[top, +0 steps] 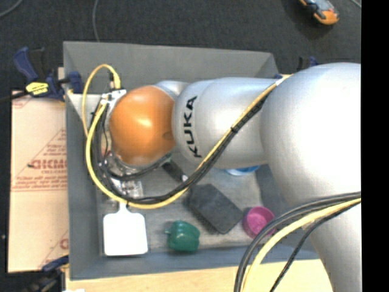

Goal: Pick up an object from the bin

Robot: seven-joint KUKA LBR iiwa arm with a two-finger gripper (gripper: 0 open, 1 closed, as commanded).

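1. Arm [243, 126] reaches into the bin [164, 53] from the right. Its orange cover [141, 125] sits over the left half, and the end effector [124, 186] is low beneath it, close to the bin floor.
2. End effector state: cannot tell whether released or clenched, as the cover and cabling hide the working end. Nothing is seen gripped.
3. Nearest thing: white flat piece [124, 235], a rounded square in the near-left corner, just to the near side of the end effector. A small tab on its far edge comes up to the end effector; contact unclear.
4. Other things along the near side, left to right: green lump [183, 236], dark grey block [213, 207], magenta cup [258, 220]. All rest on the floor, apart from the end effector. A blue thing [243, 170] peeks out from under the arm.
5. Progress, as a judgement: the approach into the bin looks done, the grasp is unconfirmed and the lift is not yet done. Left to do: secure one thing, likely the white flat piece, and raise it clear of the bin.
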